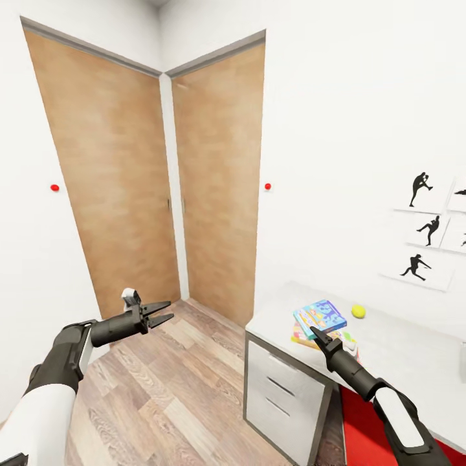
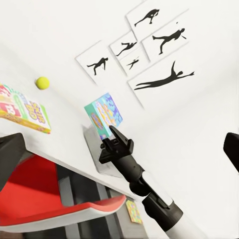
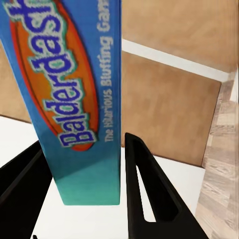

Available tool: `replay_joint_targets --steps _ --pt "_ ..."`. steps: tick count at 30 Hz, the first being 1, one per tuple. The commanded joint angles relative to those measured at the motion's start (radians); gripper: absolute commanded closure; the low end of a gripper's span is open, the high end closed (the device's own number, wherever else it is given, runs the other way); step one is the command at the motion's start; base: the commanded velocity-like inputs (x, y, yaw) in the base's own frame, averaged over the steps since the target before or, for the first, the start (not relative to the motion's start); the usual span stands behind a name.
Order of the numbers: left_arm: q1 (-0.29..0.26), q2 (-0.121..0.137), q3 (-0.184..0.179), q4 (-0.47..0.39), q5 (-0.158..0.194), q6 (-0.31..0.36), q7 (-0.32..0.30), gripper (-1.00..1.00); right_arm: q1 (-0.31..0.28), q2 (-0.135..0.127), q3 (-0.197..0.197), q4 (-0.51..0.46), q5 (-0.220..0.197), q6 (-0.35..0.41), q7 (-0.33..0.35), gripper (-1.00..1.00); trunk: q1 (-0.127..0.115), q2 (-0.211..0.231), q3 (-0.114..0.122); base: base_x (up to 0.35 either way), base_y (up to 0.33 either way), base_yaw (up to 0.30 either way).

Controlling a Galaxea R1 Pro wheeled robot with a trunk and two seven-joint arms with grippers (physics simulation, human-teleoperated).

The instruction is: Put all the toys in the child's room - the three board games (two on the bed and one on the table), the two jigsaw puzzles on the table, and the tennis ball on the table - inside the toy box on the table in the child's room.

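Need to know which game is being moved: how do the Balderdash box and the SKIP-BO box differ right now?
The Balderdash box is blue and teal; the SKIP-BO box is white, green and red. The Balderdash box is clamped in the right hand and held roughly flat; the SKIP-BO box lies flat on the table, with no hand on it. Both are flat, printed board game boxes.

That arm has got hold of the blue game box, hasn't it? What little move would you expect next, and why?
Probably a short lift. The right gripper has its fingers either side of the blue board game, raised off the table. The toy box is in sight on the table, but the game should clear the desk first.
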Motion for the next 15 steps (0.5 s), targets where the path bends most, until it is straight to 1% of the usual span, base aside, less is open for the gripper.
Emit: replay_joint_targets --steps 1,9,12,15 --pt "0.000 0.000 0.003 -0.001 -0.011 0.010 -0.009 -1.00 -0.001 0.000 -0.002 0.001 -0.009 0.009 0.001 1.00 0.000 -0.001 0.000 0.000 0.000 -0.267" --pt "0.000 0.000 0.003 -0.001 -0.011 0.010 -0.009 -1.00 -0.001 0.000 -0.001 0.001 -0.008 0.007 0.001 1.00 0.000 -0.001 0.000 0.000 0.000 -0.257" --pt "0.000 0.000 0.003 -0.001 -0.011 0.010 -0.009 -1.00 -0.001 0.001 -0.001 -0.002 -0.008 0.006 0.002 1.00 0.000 -0.001 0.000 0.000 0.000 -0.105" --pt "0.000 0.000 0.004 -0.001 -0.011 0.010 -0.009 -1.00 -0.001 0.001 -0.001 -0.004 -0.008 0.006 0.002 1.00 0.000 -0.001 0.000 0.000 0.000 -0.023"
